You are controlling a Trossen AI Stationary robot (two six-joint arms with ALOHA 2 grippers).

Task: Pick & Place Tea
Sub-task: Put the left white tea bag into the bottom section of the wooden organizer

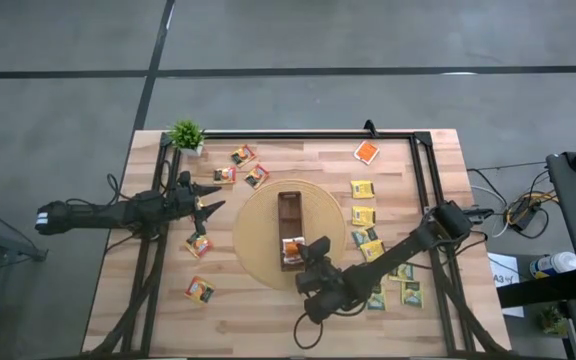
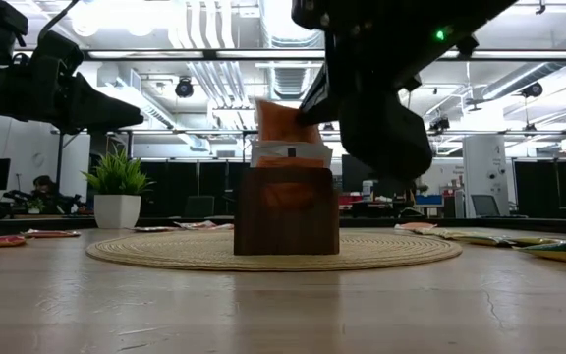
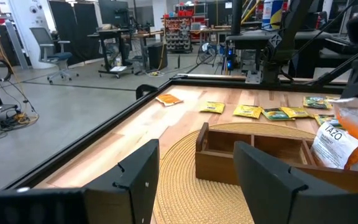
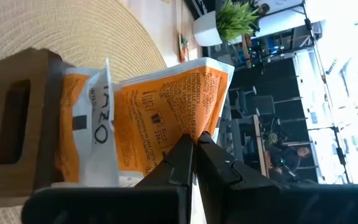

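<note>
While the left claw [image 1: 211,196] gapes empty, the right claw [image 4: 194,142] pinches an orange sachet [image 4: 166,112].

A big open lab or workshop hall: bare grey concrete floor [image 1: 368,40] beyond the wooden table [image 1: 268,310], exposed ducts and strip lights [image 2: 214,54] overhead, rolling office chairs [image 3: 55,53], workbenches and parts shelves [image 3: 182,31] out ahead of the left gripper [image 3: 194,180], cables trailing beside the table.

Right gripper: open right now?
No. The right gripper is pinched shut on the edge of an orange tea sachet standing in the brown box.
</note>
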